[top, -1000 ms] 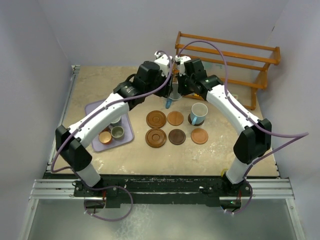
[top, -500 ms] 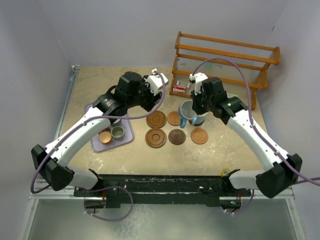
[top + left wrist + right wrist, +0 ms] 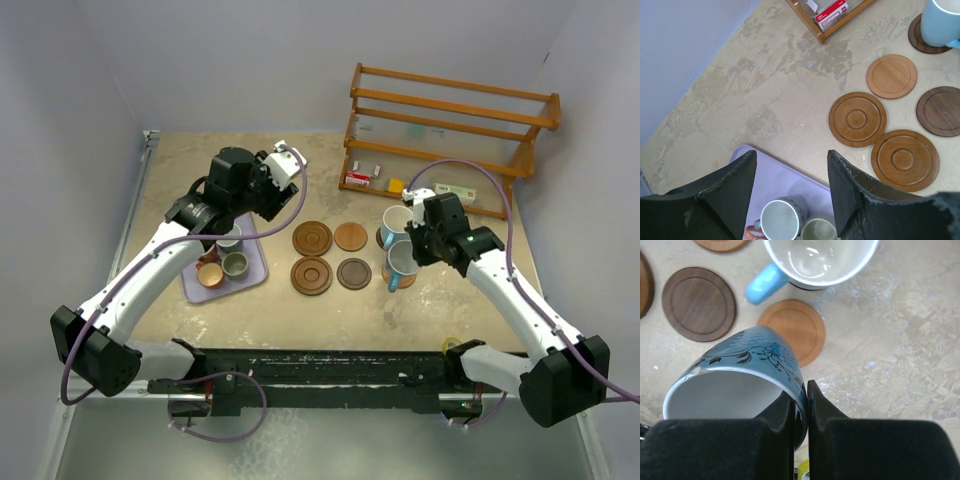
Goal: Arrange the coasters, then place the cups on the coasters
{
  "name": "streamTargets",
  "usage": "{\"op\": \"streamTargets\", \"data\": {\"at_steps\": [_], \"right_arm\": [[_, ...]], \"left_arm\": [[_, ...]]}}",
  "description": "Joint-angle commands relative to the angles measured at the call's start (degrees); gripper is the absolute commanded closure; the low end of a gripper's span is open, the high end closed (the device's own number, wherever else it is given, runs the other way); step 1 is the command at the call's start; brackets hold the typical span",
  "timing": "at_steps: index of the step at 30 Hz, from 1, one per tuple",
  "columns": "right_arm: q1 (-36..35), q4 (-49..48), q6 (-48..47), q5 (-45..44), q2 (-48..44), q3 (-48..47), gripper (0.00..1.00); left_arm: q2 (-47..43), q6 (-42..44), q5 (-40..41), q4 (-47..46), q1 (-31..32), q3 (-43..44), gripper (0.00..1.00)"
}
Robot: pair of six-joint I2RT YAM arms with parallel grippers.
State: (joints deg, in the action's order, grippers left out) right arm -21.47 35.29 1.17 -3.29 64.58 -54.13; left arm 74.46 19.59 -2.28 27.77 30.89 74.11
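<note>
The right claw (image 3: 801,390) pinches the wall of a blue floral cup (image 3: 740,375), its jaws nearly together on the rim. It holds the cup tilted above a pale orange coaster (image 3: 795,330); whether the two touch cannot be told. Just beyond, a second blue cup (image 3: 397,226) stands on a dark coaster (image 3: 920,42). Four bare coasters (image 3: 312,238) lie in two rows on the desk (image 3: 450,310). The left claw (image 3: 792,155) hangs wide and empty above the lavender tray (image 3: 780,180), which carries several small cups (image 3: 235,264).
</note>
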Motion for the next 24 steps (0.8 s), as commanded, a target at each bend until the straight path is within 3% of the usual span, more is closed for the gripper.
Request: {"op": "streamTargets", "data": {"at_steps": [1, 24], "right_arm": [[4.61, -2.14, 1.76, 3.14, 0.49, -0.07, 1.0], [6.77, -2.07, 5.76, -0.66, 10.98, -2.78, 1.0]], "left_arm": [[-0.79, 2.11, 1.9, -4.01, -0.23, -0.45, 0.44], [-0.51, 2.02, 3.55, -5.26, -0.22, -0.56, 0.43]]}}
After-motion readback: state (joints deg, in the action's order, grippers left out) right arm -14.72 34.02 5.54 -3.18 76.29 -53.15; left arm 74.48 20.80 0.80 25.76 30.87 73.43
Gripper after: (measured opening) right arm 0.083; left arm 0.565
